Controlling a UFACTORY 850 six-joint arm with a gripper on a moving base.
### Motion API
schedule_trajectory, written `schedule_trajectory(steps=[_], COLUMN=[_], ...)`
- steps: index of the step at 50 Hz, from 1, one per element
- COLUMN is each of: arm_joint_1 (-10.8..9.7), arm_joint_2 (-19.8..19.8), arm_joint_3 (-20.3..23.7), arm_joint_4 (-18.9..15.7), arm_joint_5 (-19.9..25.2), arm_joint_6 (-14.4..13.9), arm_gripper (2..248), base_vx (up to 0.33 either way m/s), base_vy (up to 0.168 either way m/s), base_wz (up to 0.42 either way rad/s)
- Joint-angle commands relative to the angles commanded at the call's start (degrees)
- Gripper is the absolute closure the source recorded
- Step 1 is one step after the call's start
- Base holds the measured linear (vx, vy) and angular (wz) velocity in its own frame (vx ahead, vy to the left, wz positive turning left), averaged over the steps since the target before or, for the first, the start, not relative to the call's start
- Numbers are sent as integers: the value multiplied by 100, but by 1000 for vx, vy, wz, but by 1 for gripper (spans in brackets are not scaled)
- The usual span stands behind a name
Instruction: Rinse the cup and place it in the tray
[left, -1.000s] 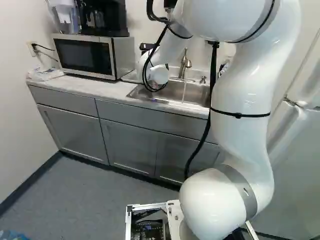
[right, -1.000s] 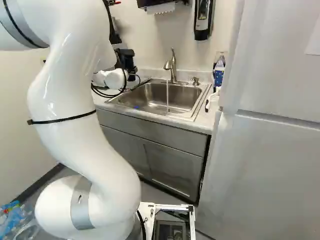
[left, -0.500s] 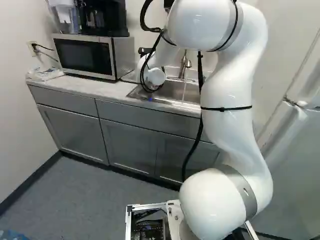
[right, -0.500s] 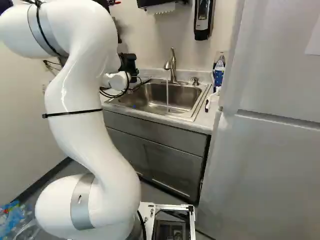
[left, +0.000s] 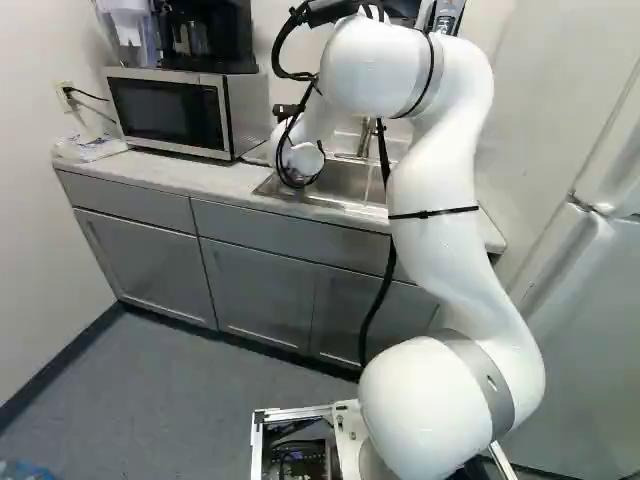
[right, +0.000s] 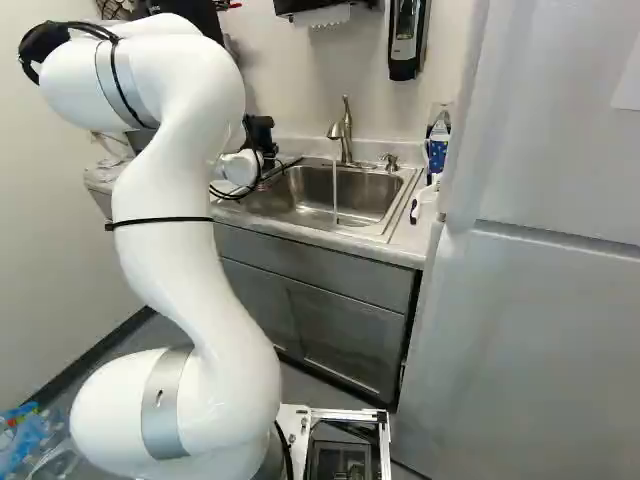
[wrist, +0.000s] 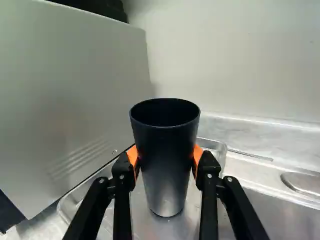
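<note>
Both base views from behind the arm, toward one shared sink (wrist view close to the cup).

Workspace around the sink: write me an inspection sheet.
Surface: light counter; steel sink set into it, faucet running.
Job's things: black cup upright above or on the clear tray; contact unclear.
Clutter: plastic bag at the counter's left end, left base view.
Gripper: closed on the cup, orange pads either side.
Cables: black loops hang off the arm.
Surroundings: microwave beside the tray; refrigerator right of the sink, right base view.
</note>
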Motion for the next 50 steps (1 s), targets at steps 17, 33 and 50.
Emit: schedule_trajectory(steps=[17, 33, 50], arm_joint_1=[0, 0, 0], arm_joint_2=[0, 0, 0], arm_joint_3=[0, 0, 0], arm_joint_4=[0, 0, 0], arm_joint_5=[-52, -163, -163], arm_joint_6=[0, 0, 0], arm_gripper=[127, 127, 94], base_vx=[0, 0, 0], base_vy=[0, 0, 0], base_wz=[0, 0, 0])
